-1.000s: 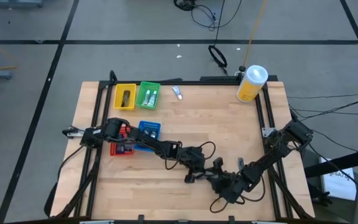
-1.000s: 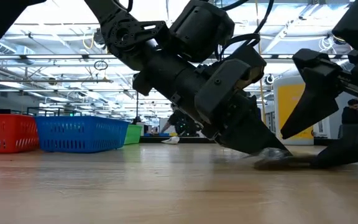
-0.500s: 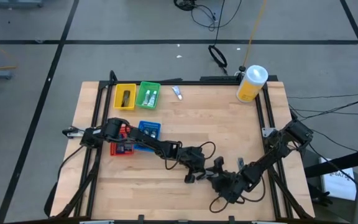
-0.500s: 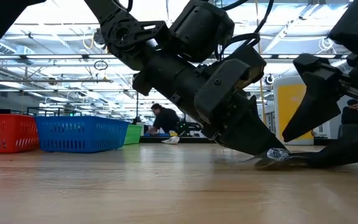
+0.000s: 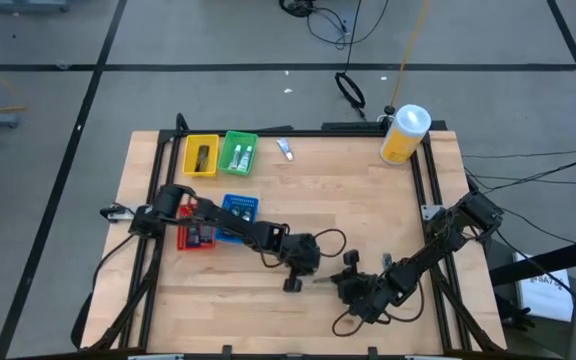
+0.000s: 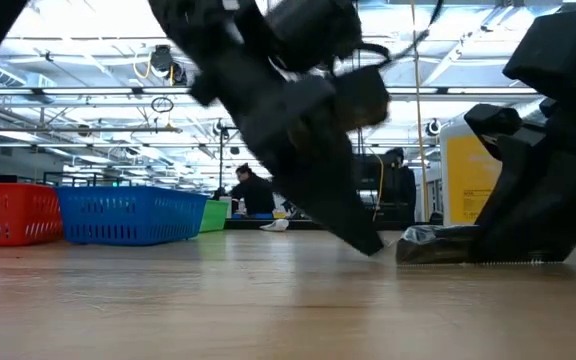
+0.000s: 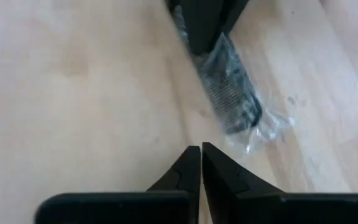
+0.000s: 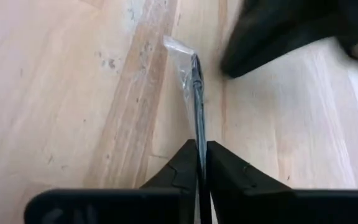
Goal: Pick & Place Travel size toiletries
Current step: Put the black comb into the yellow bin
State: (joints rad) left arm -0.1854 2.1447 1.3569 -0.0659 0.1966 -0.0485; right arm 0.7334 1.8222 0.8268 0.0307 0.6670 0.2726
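Note:
A black comb in a clear wrapper (image 7: 230,94) lies on the wooden table near its front edge, right of middle. My right gripper (image 8: 201,147) is shut on it. In the low view, the comb (image 6: 438,241) sticks out level from that gripper toward my left gripper (image 6: 372,246). My left gripper (image 7: 201,150) is shut on nothing and hangs just short of the comb's free end. From above, the two grippers face each other, left (image 5: 294,285) and right (image 5: 342,283). A white tube (image 5: 284,149) lies at the far edge. My right gripper pinches the comb's near end (image 8: 197,132) between its two fingers. The fingers slant down from the table's right and lie along the comb. The comb shows edge-on between them. Its free end with the wrapper's loose tip (image 8: 179,51) reaches out ahead, low over the table.
Yellow tray (image 5: 201,156) and green tray (image 5: 239,152) stand at the far left, blue tray (image 5: 238,209) and red tray (image 5: 194,236) under my left arm. A yellow container with a white lid (image 5: 404,134) stands at the far right corner. Bare wood lies between.
My right gripper has shut on the wrapped comb. My left gripper, shut all along, has lifted off the comb and drawn back a little toward the table's left. The comb stays low on the table, now held by the right gripper.

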